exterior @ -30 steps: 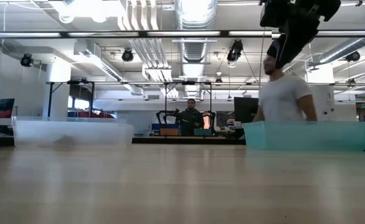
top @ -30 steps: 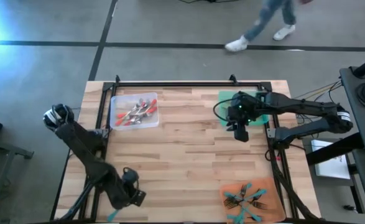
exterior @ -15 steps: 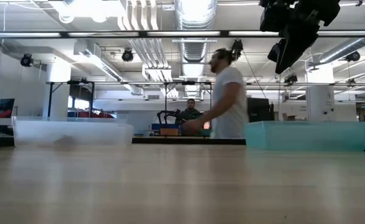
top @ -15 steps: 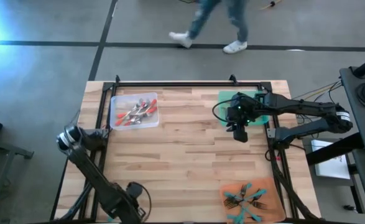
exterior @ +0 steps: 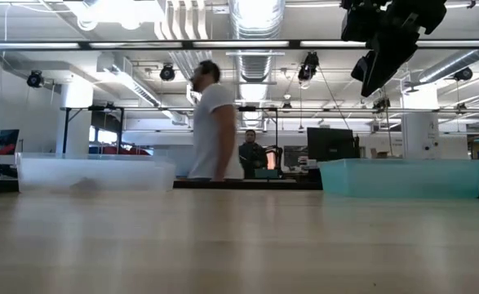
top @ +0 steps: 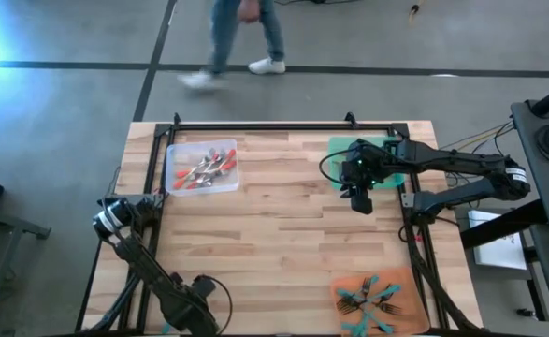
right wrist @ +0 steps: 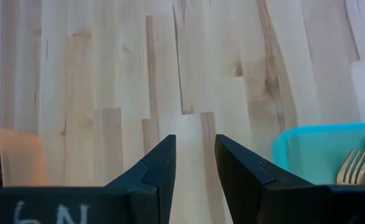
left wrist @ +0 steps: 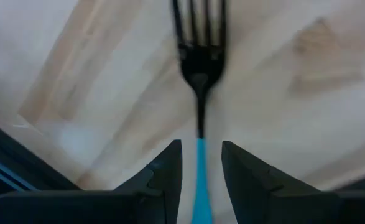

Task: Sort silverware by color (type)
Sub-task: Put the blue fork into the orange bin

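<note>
Left gripper (left wrist: 199, 171) at near-left table edge, open above teal fork (left wrist: 199, 74) | right gripper (right wrist: 194, 165) parted, empty, beside green tray (right wrist: 319, 152) | risk: thin handle slipping in transit.

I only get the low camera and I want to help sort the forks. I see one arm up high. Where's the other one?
Observer: The left gripper is at the table's left corner on your camera's side, outside your picture.
Operator: Is it carrying something?
Observer: No, not yet. Its wrist camera shows a fork with a teal handle lying on the table below its open fingers.
Operator: What's inside the teal tray?
Observer: At least one gold fork lies in the teal tray. Your level view can't see over its wall.
</note>
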